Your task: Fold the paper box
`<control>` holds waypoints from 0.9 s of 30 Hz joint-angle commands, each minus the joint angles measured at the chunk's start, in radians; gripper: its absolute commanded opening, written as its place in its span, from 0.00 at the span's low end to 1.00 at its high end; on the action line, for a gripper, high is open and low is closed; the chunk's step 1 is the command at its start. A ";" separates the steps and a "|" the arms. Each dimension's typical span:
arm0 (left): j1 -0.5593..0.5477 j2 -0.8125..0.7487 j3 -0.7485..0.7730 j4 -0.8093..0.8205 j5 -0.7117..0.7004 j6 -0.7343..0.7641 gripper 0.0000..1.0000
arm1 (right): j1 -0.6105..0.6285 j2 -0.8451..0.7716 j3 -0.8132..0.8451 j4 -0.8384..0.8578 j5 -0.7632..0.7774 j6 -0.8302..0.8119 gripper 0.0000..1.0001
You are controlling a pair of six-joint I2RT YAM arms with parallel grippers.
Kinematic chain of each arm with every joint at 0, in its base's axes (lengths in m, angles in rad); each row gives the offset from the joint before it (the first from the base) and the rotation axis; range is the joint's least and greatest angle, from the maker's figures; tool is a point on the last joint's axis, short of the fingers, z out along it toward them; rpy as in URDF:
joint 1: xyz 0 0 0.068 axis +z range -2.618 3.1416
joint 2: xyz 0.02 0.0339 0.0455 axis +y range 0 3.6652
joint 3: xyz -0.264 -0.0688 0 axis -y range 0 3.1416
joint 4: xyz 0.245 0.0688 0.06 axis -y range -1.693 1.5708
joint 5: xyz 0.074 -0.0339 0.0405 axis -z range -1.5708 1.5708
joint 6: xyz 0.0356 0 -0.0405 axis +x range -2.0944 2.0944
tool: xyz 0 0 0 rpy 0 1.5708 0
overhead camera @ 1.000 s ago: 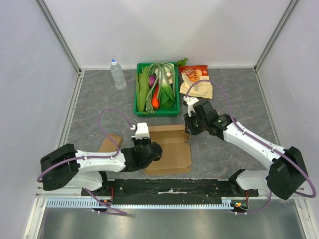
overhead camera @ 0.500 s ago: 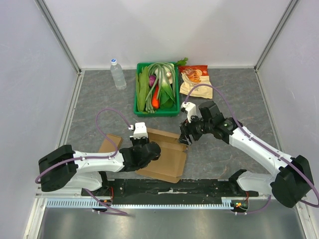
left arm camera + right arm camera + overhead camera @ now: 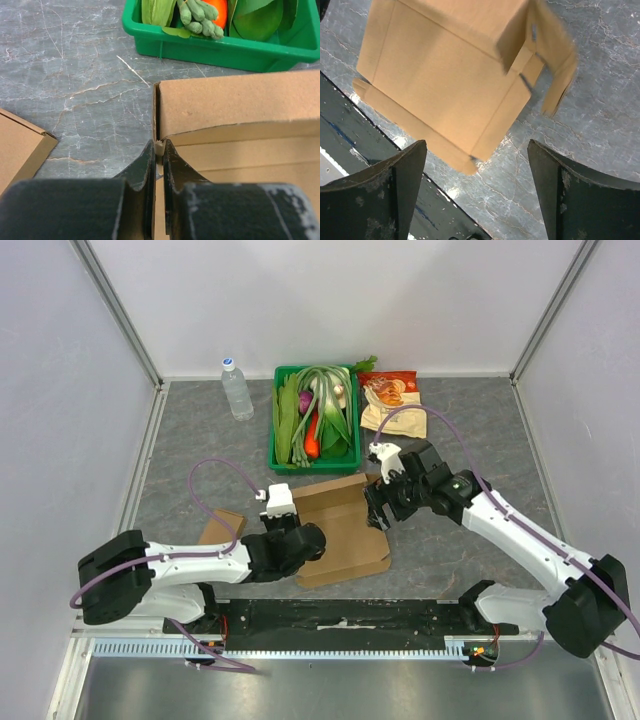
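Pinching the paper box (image 3: pixel 350 535) at its left wall corner: left gripper (image 3: pixel 159 149) clamped on cardboard, box lying on the table (image 3: pixel 200 440) just before the green crate (image 3: pixel 314 466). Right gripper (image 3: pixel 476 147) hanging spread wide above; I am favouring a firm anchor while raising the right flap.

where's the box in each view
Top external: box at centre, just below the green bin.
Left wrist: right half, an edge pinched in the left gripper.
Right wrist: upper left, beyond the open right gripper.
Shared landmark: the grey table.
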 commanded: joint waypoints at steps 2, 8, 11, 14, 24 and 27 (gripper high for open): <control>0.012 0.002 0.043 -0.030 -0.094 -0.098 0.02 | -0.052 -0.061 0.016 0.052 -0.002 -0.051 0.90; 0.015 -0.014 0.009 0.071 -0.075 -0.008 0.02 | -0.203 -0.065 0.066 0.059 0.424 0.073 0.83; 0.015 0.003 0.020 0.076 -0.074 0.000 0.02 | -0.204 -0.017 0.062 0.080 0.472 0.040 0.80; 0.018 0.017 0.025 0.082 -0.067 -0.001 0.02 | -0.204 0.049 0.060 0.153 0.391 -0.037 0.71; 0.021 0.035 0.032 0.088 -0.056 0.009 0.02 | -0.060 0.066 -0.095 0.407 0.075 -0.223 0.53; 0.021 0.034 0.032 0.088 -0.056 0.012 0.02 | -0.056 0.037 -0.109 0.424 0.014 -0.227 0.55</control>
